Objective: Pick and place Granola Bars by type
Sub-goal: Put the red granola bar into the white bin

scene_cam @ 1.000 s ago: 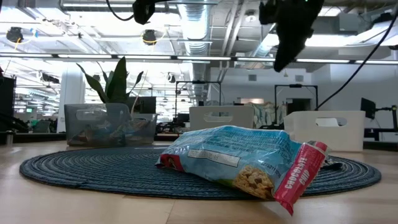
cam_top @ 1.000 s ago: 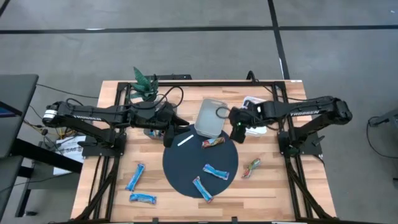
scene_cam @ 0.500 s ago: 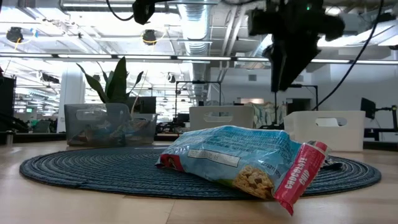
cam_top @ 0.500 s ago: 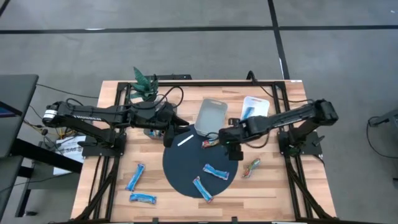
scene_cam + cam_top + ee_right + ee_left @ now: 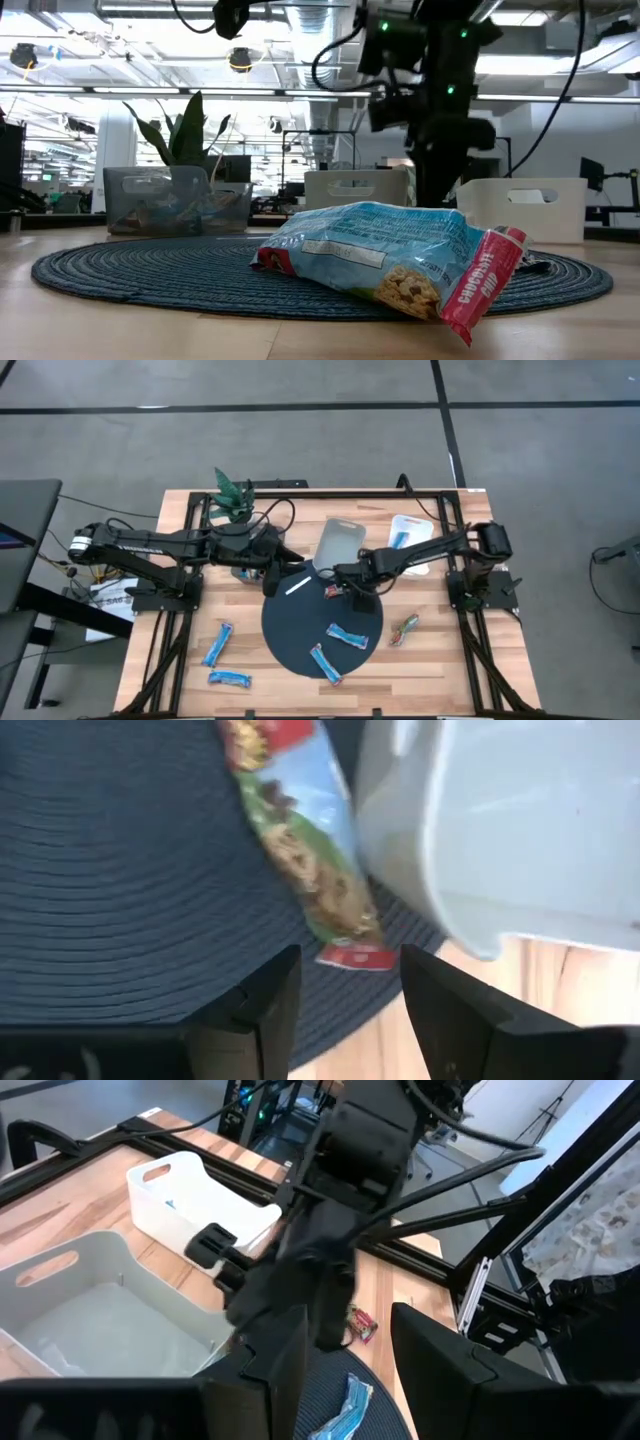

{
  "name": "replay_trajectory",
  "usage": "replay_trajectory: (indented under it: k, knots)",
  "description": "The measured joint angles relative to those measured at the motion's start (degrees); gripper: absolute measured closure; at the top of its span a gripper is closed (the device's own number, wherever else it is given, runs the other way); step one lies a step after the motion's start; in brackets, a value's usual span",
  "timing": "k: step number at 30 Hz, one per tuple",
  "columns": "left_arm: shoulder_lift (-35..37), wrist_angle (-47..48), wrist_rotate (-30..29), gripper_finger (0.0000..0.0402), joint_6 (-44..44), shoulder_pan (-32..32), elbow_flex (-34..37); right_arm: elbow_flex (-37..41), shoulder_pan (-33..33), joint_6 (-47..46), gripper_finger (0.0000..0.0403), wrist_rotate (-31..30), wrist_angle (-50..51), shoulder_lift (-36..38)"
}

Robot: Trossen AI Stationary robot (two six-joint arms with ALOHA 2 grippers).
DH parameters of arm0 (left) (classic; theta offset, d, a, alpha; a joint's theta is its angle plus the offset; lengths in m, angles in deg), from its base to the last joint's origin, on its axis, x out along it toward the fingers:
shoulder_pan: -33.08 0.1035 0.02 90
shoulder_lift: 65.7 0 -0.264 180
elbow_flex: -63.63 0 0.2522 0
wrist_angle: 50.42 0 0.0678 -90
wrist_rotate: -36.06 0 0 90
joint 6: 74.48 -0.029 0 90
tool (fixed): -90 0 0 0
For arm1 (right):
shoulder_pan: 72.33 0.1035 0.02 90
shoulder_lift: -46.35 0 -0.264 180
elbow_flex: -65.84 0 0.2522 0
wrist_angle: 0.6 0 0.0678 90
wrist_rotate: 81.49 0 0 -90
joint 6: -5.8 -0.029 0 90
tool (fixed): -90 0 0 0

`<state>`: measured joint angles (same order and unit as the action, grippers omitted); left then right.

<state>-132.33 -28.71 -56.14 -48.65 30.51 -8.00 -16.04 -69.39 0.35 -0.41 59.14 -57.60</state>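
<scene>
Right gripper (image 5: 347, 586), fingers spread and empty, poised directly over a multicoloured granola bar (image 5: 341, 591) at the round dark mat's (image 5: 290, 630) 1 o'clock edge, beside the translucent bin (image 5: 340, 547). Left gripper (image 5: 272, 576), parted and empty, at the mat's 11 o'clock.

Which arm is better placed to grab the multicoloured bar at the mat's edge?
Right. The right gripper hangs open directly over the multicoloured bar, beside the clear bin; the left gripper waits across the mat.
</scene>
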Motion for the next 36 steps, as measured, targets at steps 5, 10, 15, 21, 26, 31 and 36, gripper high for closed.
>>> replay_trajectory:
  k: [5,10,15,21,26,31,36]
  knots:
    - [0.00,-0.07,0.00,0.0262,0.02,0.00,0.00,0.00,-2.27,1.02,0.0237,0.73,-1.98,-1.11]
    - [0.00,-0.05,0.02,0.0262,0.02,0.00,0.00,0.00,-3.61,2.57,0.0250,5.47,-2.93,-1.15]
    - [0.00,-0.07,0.02,0.0262,0.02,0.00,0.00,0.00,-3.86,3.06,0.0288,7.73,-3.42,-1.13]
    - [0.00,-0.08,0.02,0.0262,0.02,0.00,0.00,0.00,-3.85,3.97,0.0371,8.20,-2.96,-1.13]
    - [0.00,-0.07,0.02,0.0262,0.02,0.00,0.00,0.00,-3.85,3.26,0.0393,9.52,-2.24,-0.17]
    - [0.00,-0.05,0.03,0.0262,0.01,0.00,0.00,0.00,-3.85,2.27,0.0400,10.89,0.32,3.83]
    - [0.00,0.06,0.04,0.0262,-0.07,0.00,0.00,0.00,-3.79,1.46,0.0402,12.57,3.26,11.53]
